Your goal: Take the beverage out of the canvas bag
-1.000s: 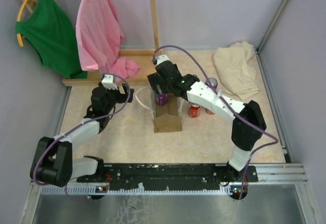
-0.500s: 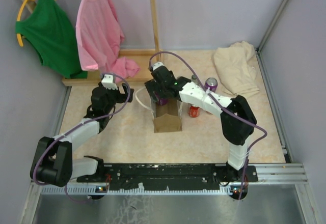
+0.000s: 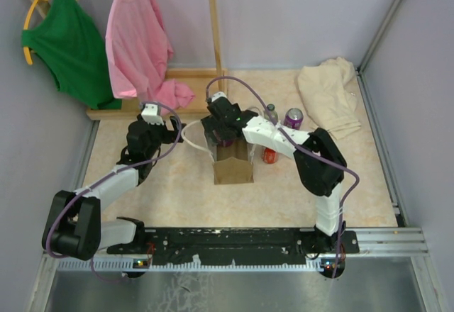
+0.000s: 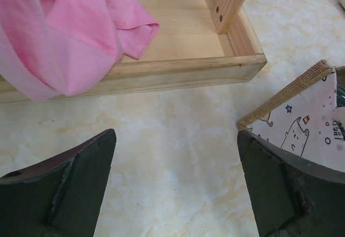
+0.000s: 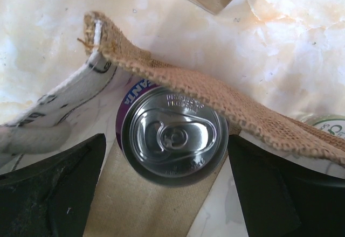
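Purple can (image 5: 172, 137) between wide right fingers (image 5: 48, 194)

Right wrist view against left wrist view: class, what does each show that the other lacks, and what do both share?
Only the right wrist view shows the purple can upright inside the canvas bag, between the fingers of the open right gripper. Only the left wrist view shows the pink cloth and the open left gripper. Both show the bag's woven rim, its printed lining, some pale wood and the table.
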`<action>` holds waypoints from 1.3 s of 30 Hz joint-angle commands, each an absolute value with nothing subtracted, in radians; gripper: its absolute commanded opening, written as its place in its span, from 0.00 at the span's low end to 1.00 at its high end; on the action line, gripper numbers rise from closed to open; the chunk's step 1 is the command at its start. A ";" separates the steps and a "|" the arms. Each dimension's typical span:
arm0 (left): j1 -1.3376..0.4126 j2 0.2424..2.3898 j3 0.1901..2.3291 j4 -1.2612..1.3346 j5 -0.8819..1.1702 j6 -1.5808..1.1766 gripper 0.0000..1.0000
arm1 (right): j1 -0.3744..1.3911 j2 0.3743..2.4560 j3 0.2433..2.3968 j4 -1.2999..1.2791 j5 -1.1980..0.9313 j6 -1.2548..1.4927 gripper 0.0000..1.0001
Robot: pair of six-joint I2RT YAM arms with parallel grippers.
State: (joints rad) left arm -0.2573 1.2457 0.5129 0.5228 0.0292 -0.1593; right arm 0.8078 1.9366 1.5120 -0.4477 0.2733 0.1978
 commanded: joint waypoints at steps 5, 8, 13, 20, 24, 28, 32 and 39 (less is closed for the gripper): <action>-0.261 1.255 0.520 0.537 0.023 -0.147 1.00 | 0.790 1.987 1.547 -0.360 0.296 0.236 0.88; -0.261 1.254 0.521 0.537 0.021 -0.144 1.00 | 0.791 1.995 1.543 -0.348 0.314 0.239 0.77; -0.261 1.259 0.526 0.536 0.021 -0.141 1.00 | 0.790 1.980 1.524 -0.325 0.336 0.243 0.46; -0.261 1.268 0.531 0.537 0.026 -0.139 1.00 | 0.790 1.949 1.500 -0.295 0.328 0.227 0.25; -0.261 1.263 0.527 0.537 0.025 -0.140 1.00 | 0.792 1.931 1.487 -0.260 0.289 0.203 0.00; -0.261 1.254 0.520 0.538 0.018 -0.141 1.00 | 0.809 1.919 1.514 -0.270 0.295 0.156 0.00; -0.261 1.249 0.512 0.543 0.016 -0.141 1.00 | 0.838 1.892 1.567 -0.288 0.323 0.087 0.00; -0.261 1.246 0.509 0.552 0.027 -0.147 1.00 | 0.877 1.850 1.668 -0.329 0.384 0.051 0.00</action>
State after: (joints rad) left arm -0.2573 1.2629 0.5129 0.5232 0.0265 -0.1528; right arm 0.8455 1.9778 1.5425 -0.3897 0.3092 0.0956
